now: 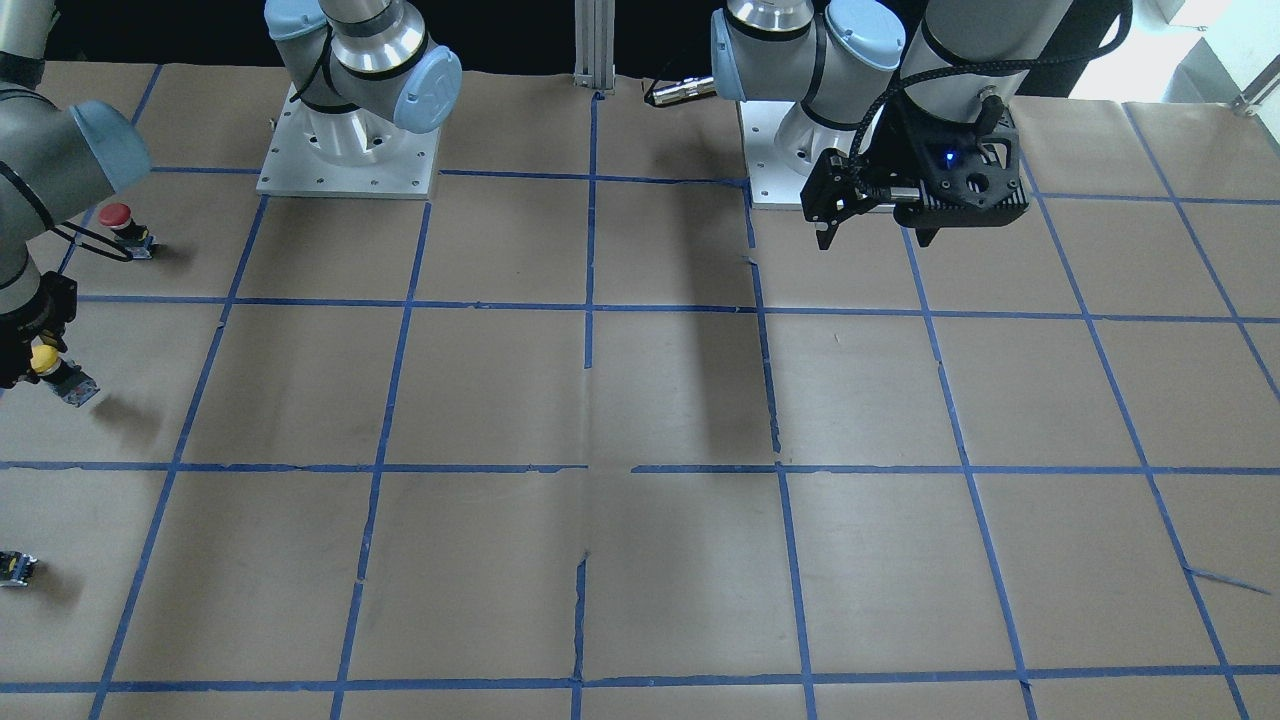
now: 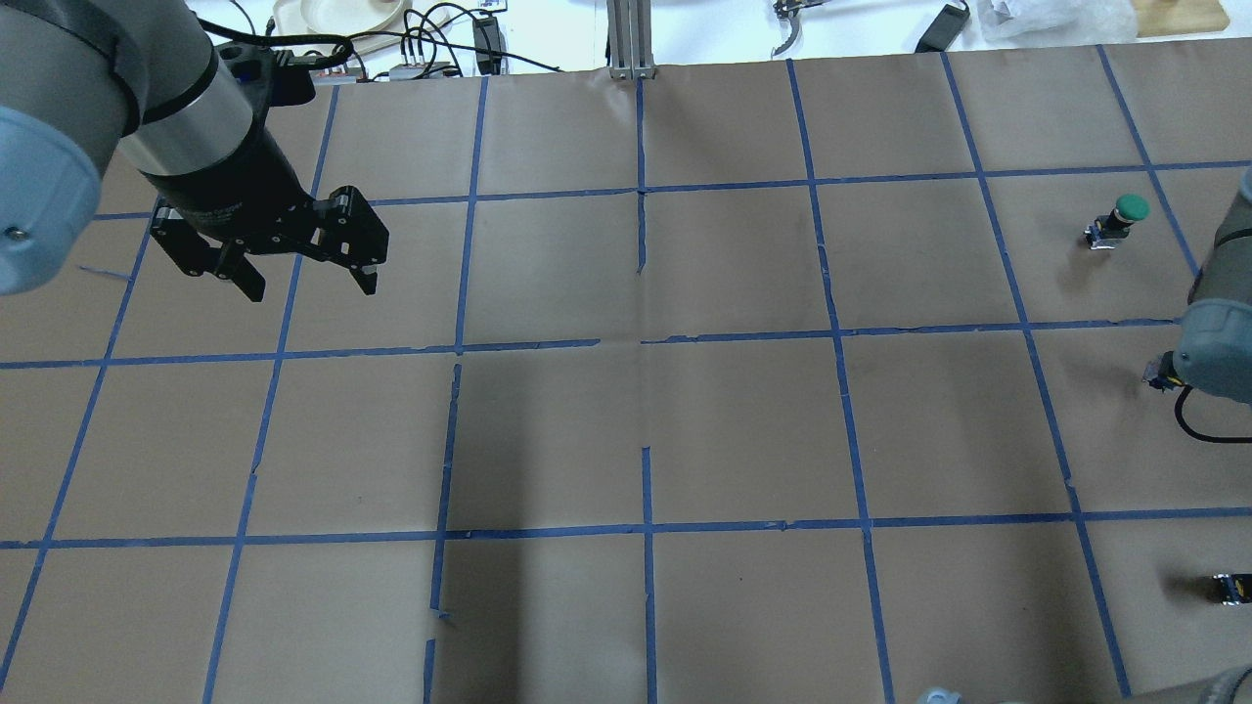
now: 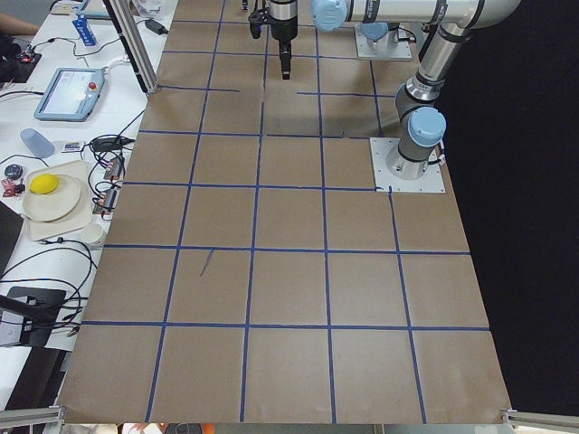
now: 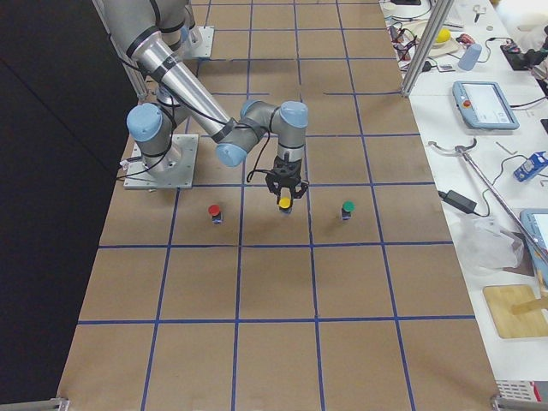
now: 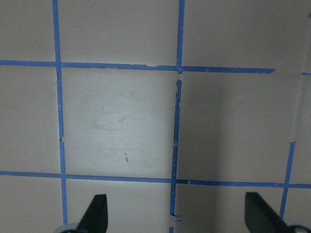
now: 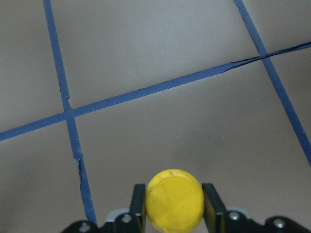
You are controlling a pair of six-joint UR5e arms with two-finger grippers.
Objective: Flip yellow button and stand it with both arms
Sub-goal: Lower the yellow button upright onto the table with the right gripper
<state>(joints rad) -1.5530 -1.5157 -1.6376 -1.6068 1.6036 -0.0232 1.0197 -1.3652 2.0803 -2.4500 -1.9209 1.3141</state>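
The yellow button (image 6: 175, 206) sits on the robot's right side of the table (image 1: 680, 400), its round cap pinched between the two fingers (image 6: 139, 204) of the right gripper (image 4: 283, 195), whose jaws are clamped on either side of the cap. In the front-facing view the blocky body slants away below the cap, and the shadow lies a little apart from it, so the button looks raised off the paper (though the pictures do not settle whether a corner of it touches). Gripping by the cap leaves the body free: a second gripper could take hold there, and the task calls for both arms. The red button (image 1: 118, 222) stands just beside on the side nearer the robot's base and the green button (image 2: 1120, 217) on the far side, both upright and well clear of the grip. The left gripper (image 2: 308, 279) hangs above bare paper on the far left, well apart from the button, jaws wide apart with nothing between them. It seems parked out of the way. The likely next step is the right gripper letting go of the button.
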